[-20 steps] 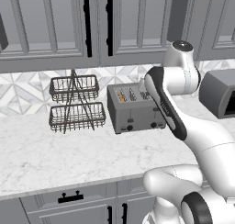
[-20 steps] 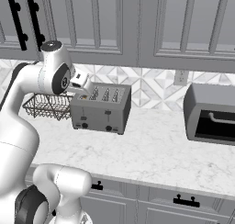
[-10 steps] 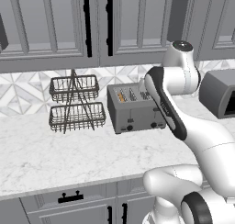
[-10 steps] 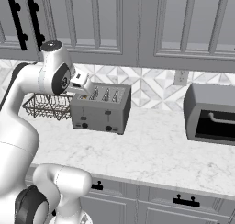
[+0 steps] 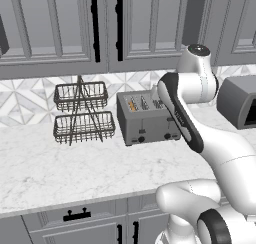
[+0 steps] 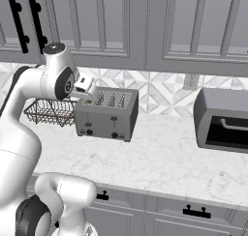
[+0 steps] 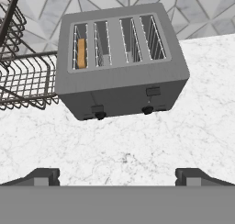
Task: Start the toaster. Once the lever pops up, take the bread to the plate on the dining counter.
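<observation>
The grey four-slot toaster [image 7: 121, 62] stands on the wall counter, also seen from the base [image 5: 147, 119] [image 6: 106, 116]. The bread [image 7: 81, 52], a tan slice, sits down in its leftmost slot. Two black levers [image 7: 153, 91] and knobs show on its front face. My gripper [image 7: 118, 176] hovers open above and in front of the toaster, with nothing between its fingertips [image 7: 43, 175]. The plate and the dining counter are out of view.
A two-tier wire basket [image 5: 80, 113] [image 7: 18, 76] stands close to the toaster's left. A dark grey oven box [image 6: 225, 119] sits to the right. Grey wall cabinets hang overhead. Bare marble counter [image 5: 75, 163] stretches in front of the toaster.
</observation>
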